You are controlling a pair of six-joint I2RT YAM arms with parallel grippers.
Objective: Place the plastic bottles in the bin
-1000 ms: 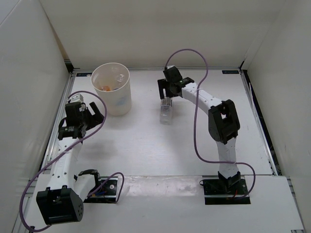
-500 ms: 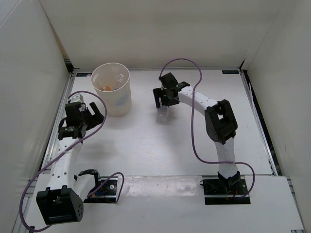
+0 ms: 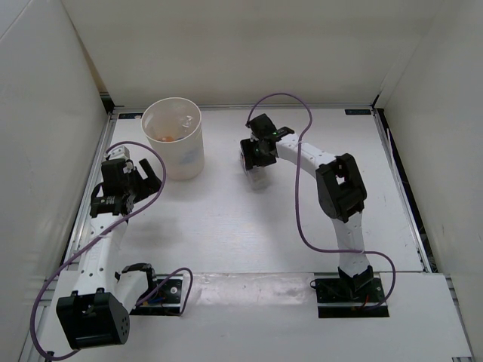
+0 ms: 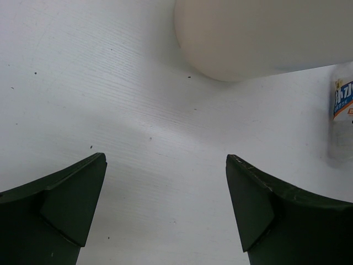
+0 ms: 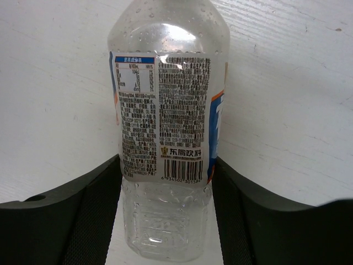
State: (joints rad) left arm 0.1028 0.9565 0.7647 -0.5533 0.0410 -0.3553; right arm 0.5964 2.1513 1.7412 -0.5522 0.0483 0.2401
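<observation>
The labelled bottle [image 5: 165, 83], clear with a blue and orange label, sits between the fingers of the right claw [image 5: 166, 161]. Both finger pads [image 5: 96, 210] touch its sides at the lower edge of the label, so the claw is closed on the labelled bottle. The bottle is not lifted off the surface.

In the overhead view the labelled bottle [image 3: 259, 178] is mostly covered by the right claw [image 3: 255, 154]. It is on the far half of the worktop [image 3: 226, 226], about midway between the left and right edges.

The bin [image 3: 186, 160] stands upright near the far left corner of the worktop, well apart from the labelled bottle. Inside the bin are an orange bottle [image 3: 167, 137] and a clear bottle [image 3: 185, 119], both too small for detail.

The left claw [image 3: 143, 185] is near the left edge, just on the near side of the bin. In its wrist view the left claw [image 4: 164, 159] stands wide and holds nothing. The bin [image 4: 265, 33] and the labelled bottle [image 4: 342, 110] appear beyond it.

Differences from one second ago:
- The right claw stood wide over the far end of the bottle. It has since shifted slightly left and narrowed onto the bottle.
- The left arm, the bin and the bin contents are unchanged.
</observation>
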